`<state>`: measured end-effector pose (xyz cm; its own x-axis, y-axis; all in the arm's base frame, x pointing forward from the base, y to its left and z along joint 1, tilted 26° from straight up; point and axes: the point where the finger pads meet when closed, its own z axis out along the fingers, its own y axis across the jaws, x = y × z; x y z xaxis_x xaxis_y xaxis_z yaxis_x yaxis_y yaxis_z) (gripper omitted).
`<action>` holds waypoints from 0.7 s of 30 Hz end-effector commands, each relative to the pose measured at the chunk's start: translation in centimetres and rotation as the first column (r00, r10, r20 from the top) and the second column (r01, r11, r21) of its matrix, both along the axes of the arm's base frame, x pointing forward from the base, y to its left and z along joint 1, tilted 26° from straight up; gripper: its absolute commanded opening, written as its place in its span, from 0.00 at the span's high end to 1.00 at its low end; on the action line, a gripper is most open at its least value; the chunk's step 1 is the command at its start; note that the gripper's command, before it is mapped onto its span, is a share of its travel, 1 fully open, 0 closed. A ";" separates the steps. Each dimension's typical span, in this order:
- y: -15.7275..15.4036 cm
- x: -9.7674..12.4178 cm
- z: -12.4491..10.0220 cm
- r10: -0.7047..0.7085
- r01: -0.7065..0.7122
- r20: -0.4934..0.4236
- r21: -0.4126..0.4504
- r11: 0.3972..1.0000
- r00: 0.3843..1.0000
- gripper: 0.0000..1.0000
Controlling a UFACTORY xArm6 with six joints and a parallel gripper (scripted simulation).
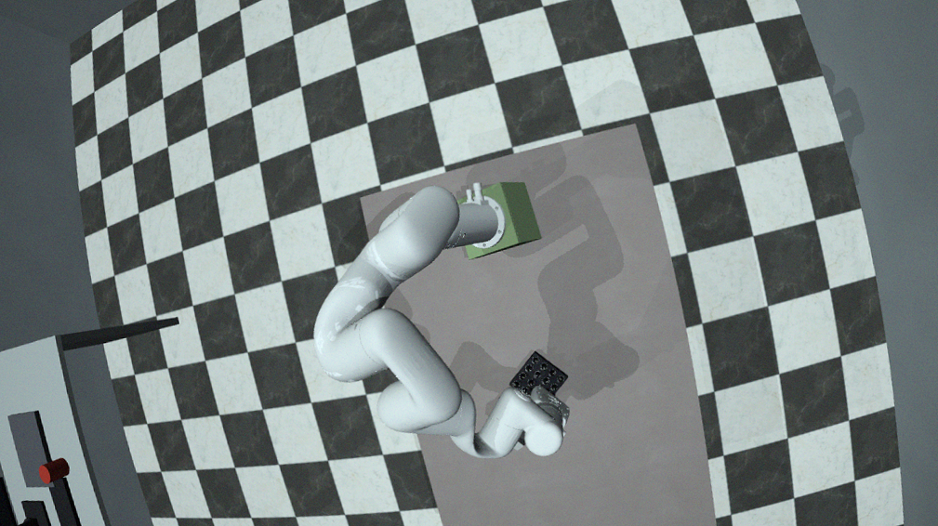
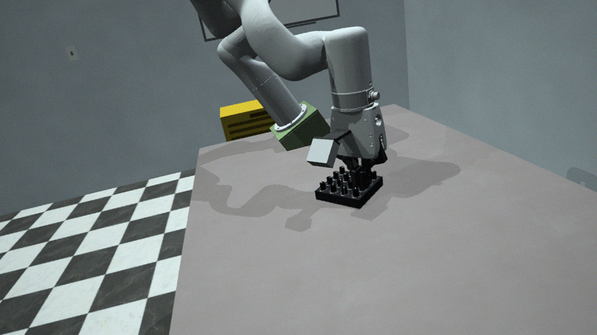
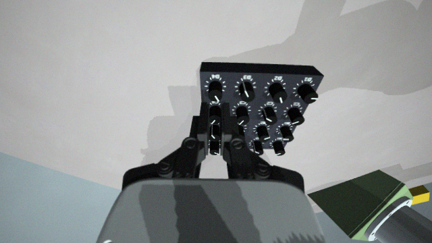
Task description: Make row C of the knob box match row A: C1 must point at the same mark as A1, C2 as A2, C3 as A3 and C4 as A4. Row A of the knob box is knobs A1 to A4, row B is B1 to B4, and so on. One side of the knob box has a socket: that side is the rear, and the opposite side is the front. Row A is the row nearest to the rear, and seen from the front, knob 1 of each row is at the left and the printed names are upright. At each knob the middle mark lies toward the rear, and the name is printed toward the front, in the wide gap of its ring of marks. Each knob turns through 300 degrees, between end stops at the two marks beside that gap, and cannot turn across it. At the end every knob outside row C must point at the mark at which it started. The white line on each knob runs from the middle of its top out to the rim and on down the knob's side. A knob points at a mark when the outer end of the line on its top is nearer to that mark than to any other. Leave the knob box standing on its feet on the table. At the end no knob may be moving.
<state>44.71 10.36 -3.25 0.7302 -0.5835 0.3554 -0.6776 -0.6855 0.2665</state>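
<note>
Arm bent down, claw point(image 3: 214, 129) clamping knob point(image 3: 214, 131)

A small black square knob box point(image 2: 349, 192) stands flat on its feet on a grey desk point(image 2: 406, 265). Its top carries four rows of four black round knobs, each with a white line and a ring of white marks. The far row's labels point(image 3: 277, 78) appear upside down in the wrist view.
</note>
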 end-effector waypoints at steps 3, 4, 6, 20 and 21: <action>0.1 0.1 0.1 0.003 -0.003 0.002 0.002 1.000 1.000 0.92; 0.1 0.1 0.1 0.005 -0.005 0.002 0.001 1.000 1.000 0.92; 0.1 0.1 0.1 0.008 -0.008 0.000 0.001 1.000 1.000 0.92; 0.1 0.1 0.1 0.077 -0.077 -0.033 -0.005 0.997 0.997 0.92; 0.1 0.1 0.1 0.086 -0.087 -0.038 -0.005 0.996 0.996 0.92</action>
